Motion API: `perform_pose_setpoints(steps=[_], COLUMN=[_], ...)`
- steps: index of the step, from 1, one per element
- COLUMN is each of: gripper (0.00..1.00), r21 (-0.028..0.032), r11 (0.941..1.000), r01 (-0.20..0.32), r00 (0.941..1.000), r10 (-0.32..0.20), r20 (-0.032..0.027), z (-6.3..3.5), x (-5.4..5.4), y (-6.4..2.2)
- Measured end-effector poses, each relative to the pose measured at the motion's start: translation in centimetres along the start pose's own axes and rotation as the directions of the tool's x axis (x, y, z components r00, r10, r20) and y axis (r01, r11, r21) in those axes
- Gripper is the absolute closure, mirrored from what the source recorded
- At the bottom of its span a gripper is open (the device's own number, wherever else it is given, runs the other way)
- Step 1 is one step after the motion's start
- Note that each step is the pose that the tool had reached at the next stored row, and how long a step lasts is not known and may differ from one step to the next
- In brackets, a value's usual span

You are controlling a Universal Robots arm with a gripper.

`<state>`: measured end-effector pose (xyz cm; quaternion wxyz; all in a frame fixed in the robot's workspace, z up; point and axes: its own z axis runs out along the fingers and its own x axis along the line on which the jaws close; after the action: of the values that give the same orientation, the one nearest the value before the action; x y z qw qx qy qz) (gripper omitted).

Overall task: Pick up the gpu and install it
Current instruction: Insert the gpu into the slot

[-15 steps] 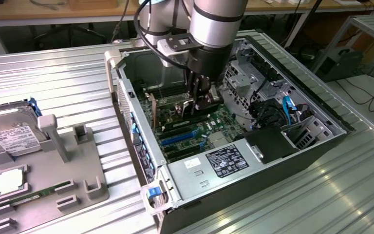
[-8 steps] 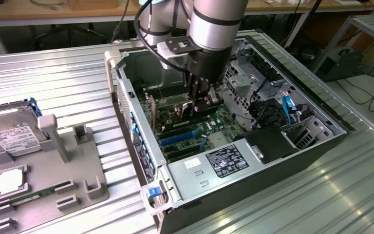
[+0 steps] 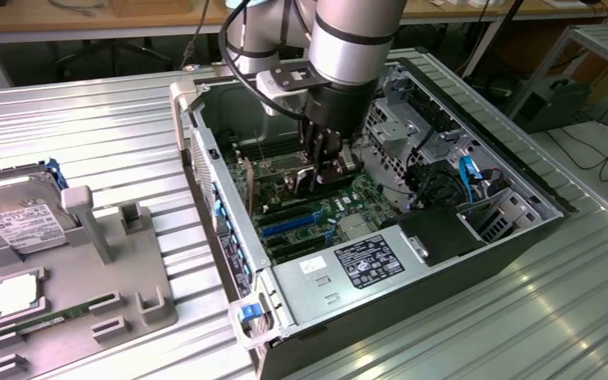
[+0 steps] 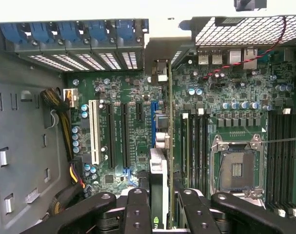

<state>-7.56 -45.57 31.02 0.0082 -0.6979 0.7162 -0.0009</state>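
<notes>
Inside the open computer case my gripper reaches down over the motherboard. It is shut on the gpu, which stands on edge between the fingers. In the wrist view the gpu appears edge-on, a thin green board with a black and silver cooler, clamped between my black fingers. Its far end reaches toward the rear slot openings. The card runs along the blue expansion slot; I cannot tell whether its lower edge is seated in a slot.
A grey fixture at the exterior view's left holds a hard drive, a processor and a memory stick. In the case, the power supply, drive cage and cables crowd the right side. An empty CPU socket lies beside the card.
</notes>
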Motion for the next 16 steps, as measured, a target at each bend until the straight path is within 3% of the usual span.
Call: perform_pose_setpoints(steps=[6, 16], gripper=[0.73, 0.73], r21=[-0.0058, -0.0068], r11=[1.0, 1.0], r01=[0.0, 0.0], r00=[1.0, 1.0], r10=[0.0, 0.0], r20=[-0.0003, 0.0], z=[1.05, 1.93], x=[0.0, 0.4], y=[0.01, 0.07])
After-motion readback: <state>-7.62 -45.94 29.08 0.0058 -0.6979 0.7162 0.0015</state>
